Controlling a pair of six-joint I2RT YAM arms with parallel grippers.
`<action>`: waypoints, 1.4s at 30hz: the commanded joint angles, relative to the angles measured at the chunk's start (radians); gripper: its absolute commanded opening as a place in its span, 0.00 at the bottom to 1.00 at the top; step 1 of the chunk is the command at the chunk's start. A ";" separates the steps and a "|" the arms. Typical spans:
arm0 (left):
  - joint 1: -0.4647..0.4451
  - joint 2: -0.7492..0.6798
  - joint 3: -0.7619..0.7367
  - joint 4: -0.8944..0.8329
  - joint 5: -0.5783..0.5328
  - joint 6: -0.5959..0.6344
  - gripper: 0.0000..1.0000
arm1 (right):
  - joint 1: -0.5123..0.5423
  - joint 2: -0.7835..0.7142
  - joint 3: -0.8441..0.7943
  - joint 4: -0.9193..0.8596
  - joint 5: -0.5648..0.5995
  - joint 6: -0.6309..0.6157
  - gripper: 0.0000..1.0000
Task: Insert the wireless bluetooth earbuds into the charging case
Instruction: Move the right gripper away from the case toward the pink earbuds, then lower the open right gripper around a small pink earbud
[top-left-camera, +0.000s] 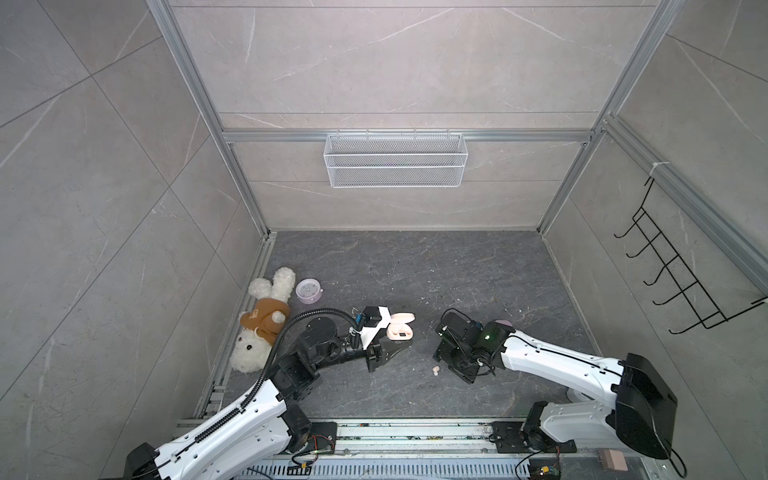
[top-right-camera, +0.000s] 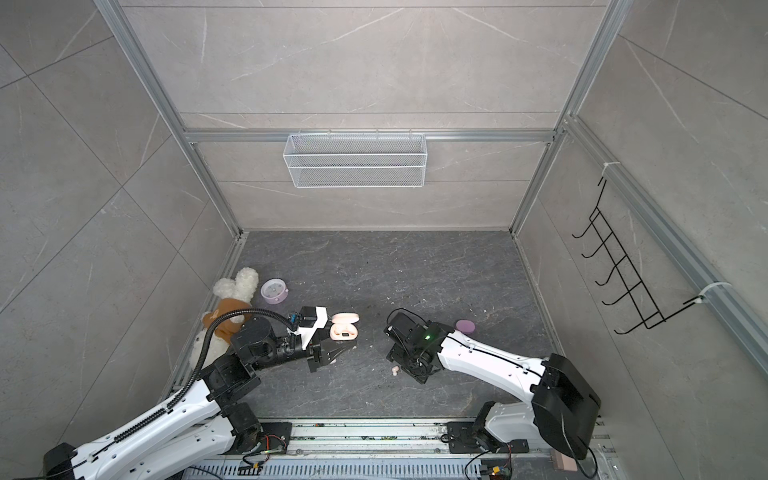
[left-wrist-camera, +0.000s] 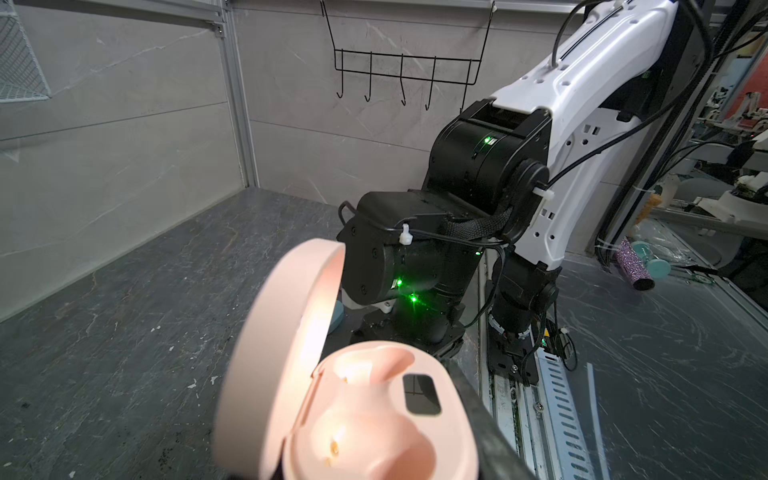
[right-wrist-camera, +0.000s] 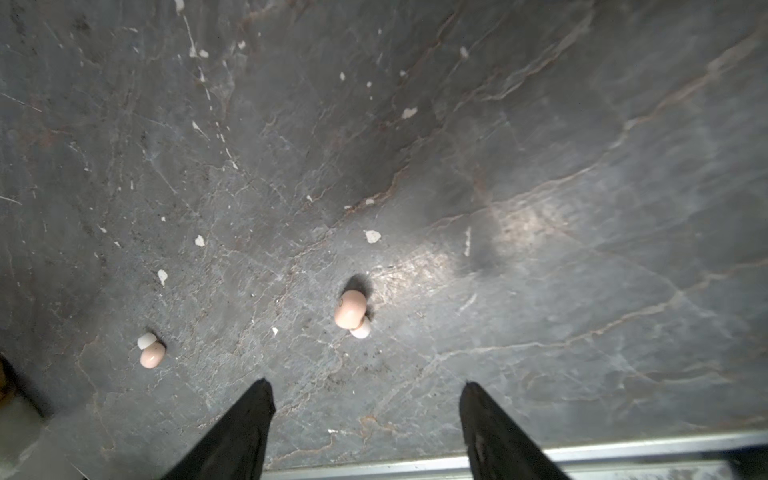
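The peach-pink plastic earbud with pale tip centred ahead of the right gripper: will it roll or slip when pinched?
Likely rolls: peach-pink plastic earbud is rounded, on a hard dark table. Smooth shell may slip from the right gripper. Tiny, probably light.

On your slate tabletop (top-left-camera: 457, 270), two peach-pink earbuds (right-wrist-camera: 351, 313) lie apart toward the front edge. A plush rabbit (top-left-camera: 259, 328) and lilac dish (top-left-camera: 308, 291) sit by its left edge.
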 joint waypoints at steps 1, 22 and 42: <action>0.003 -0.013 -0.005 0.014 -0.015 -0.035 0.23 | 0.010 0.046 0.010 0.063 -0.019 0.033 0.69; 0.003 -0.010 -0.013 0.035 -0.016 -0.047 0.23 | 0.004 0.207 0.033 0.101 -0.053 0.037 0.38; 0.003 -0.010 -0.014 0.033 -0.021 -0.049 0.23 | -0.012 0.261 0.054 0.082 -0.036 0.011 0.30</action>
